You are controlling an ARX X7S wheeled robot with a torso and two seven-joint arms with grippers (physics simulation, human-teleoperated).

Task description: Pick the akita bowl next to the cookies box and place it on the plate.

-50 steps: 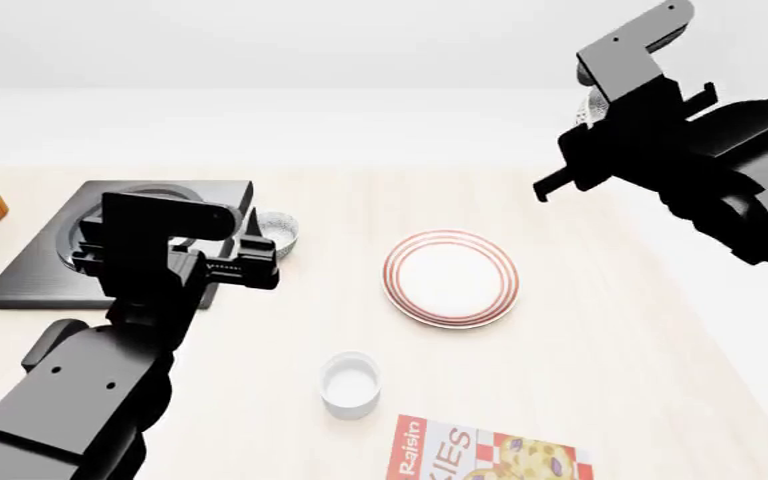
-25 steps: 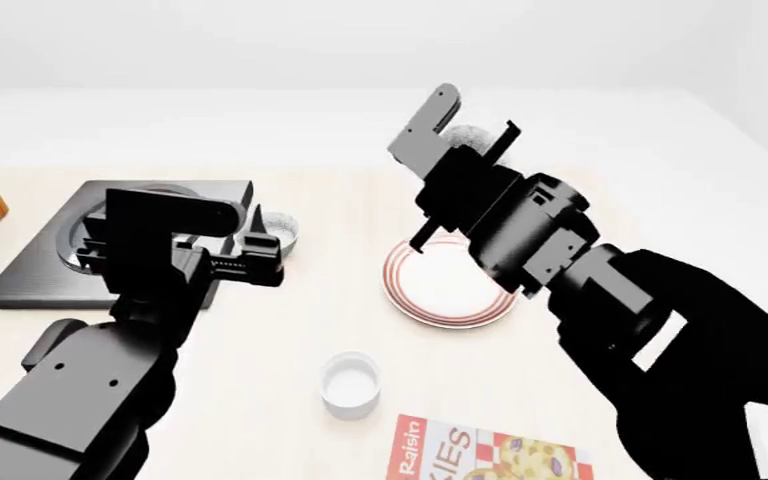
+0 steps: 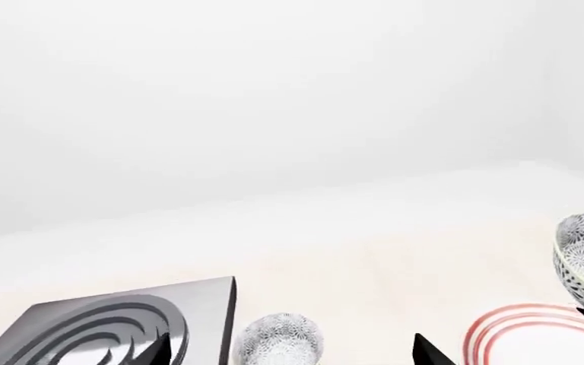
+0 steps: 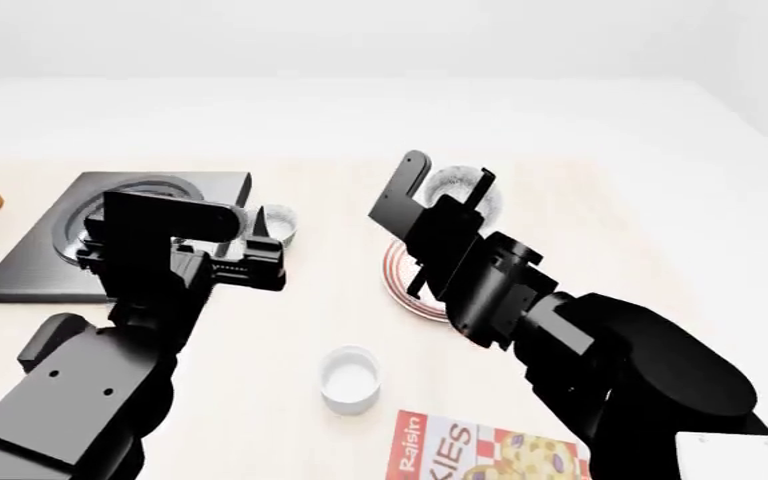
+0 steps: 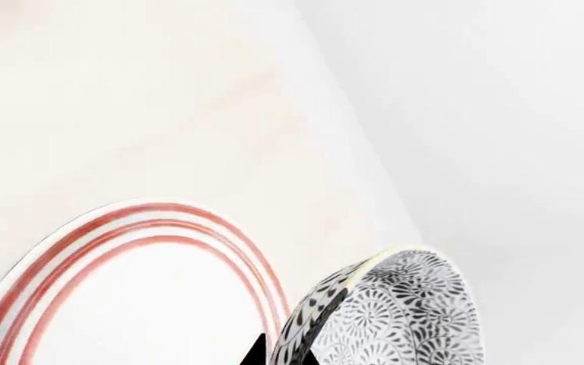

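Above the plate, the right end effector grips the akita bowl by its rim, tilted. Stiff, likely light and breakable, it suits a rim pinch. The left end effector is open, not clenched.

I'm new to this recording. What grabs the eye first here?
The right gripper holds a speckled grey-and-white akita bowl tilted above the red-ringed white plate mid-table. A second speckled bowl sits beside the dark square stove block, behind the left gripper.
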